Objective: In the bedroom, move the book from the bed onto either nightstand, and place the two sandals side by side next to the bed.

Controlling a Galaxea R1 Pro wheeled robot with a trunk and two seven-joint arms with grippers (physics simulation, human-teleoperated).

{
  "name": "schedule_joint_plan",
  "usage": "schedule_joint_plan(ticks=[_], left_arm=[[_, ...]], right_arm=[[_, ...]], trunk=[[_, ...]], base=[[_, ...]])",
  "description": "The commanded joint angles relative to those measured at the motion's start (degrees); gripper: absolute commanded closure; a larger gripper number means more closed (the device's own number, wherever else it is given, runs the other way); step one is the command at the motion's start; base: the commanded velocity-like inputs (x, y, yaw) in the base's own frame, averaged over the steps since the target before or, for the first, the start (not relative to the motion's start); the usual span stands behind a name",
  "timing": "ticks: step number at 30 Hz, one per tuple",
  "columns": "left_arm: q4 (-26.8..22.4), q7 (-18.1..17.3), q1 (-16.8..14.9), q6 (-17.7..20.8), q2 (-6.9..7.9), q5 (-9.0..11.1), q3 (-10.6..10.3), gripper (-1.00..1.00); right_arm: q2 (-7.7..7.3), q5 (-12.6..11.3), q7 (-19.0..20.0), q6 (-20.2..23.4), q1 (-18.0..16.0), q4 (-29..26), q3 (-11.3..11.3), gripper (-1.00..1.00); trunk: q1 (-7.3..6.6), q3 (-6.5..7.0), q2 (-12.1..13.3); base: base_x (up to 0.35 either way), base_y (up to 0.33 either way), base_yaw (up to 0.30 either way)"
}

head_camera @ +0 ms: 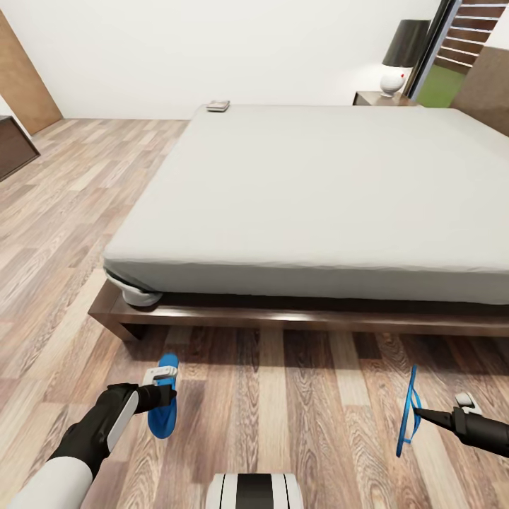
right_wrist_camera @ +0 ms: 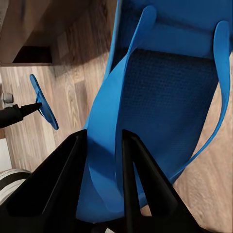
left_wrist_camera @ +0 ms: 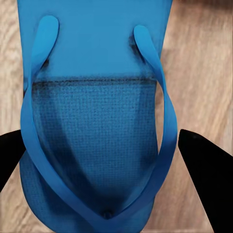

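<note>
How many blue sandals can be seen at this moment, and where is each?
2. One sandal is at the left tool, flat over the wood floor before the bed. The other sandal hangs on edge, strap pinched by the right tool.

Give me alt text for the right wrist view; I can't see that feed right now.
The right gripper has its black fingers closed on the strap of a bright blue sandal, which hangs tilted above the wood-plank floor. Farther off, the left gripper is at the other blue sandal, with the bed's dark frame beyond.
</note>
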Motion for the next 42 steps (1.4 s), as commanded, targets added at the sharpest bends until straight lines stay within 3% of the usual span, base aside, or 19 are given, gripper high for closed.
schedule_joint_plan(ticks=[1, 14, 25, 32, 39, 42], left_arm=[[-0.1, 0.1, 0.0, 0.3, 0.03, 0.3, -0.1, 1.0], [-0.1, 0.1, 0.0, 0.4, 0.04, 0.4, 0.0, 1.0], [-0.2, 0.1, 0.0, 0.4, 0.03, 0.4, 0.0, 1.0], [-2.0, 0.0, 0.0, 0.9, 0.48, 0.6, 0.3, 1.0], [-2.3, 0.1, 0.0, 1.0, -0.17, 0.5, 0.4, 1.0], [-2.4, 0.1, 0.0, 1.0, -0.22, 0.5, 0.3, 1.0]], right_arm=[[-0.07, -0.5, 0.0, 0.4, -0.1, 0.0, 0.3, 1.0], [-0.07, -0.5, 0.0, 0.4, -0.1, 0.0, 0.3, 1.0], [-0.07, -0.5, -0.1, 0.4, -0.1, 0.0, 0.4, 1.0], [0.0, -0.4, -0.3, 0.2, -0.1, -1.6, 0.8, 1.0], [0.02, -0.3, -0.3, 0.3, -0.1, -1.9, 0.8, 1.0], [0.01, -0.3, -0.3, 0.3, -0.1, -1.9, 0.8, 1.0]], trunk=[[0.0, -0.04, 0.0], [0.0, -0.04, 0.0], [0.28, -2.48, -0.2], [0.28, -2.48, -0.2], [0.28, -2.48, -0.2], [0.36, -3.14, -0.2]], base=[[0.043, 0.022, 0.0], [0.005, 0.003, 0.0], [0.0, 0.0, 0.0], [0.0, 0.0, 0.0], [0.0, 0.0, 0.0], [0.0, 0.0, 0.0]])
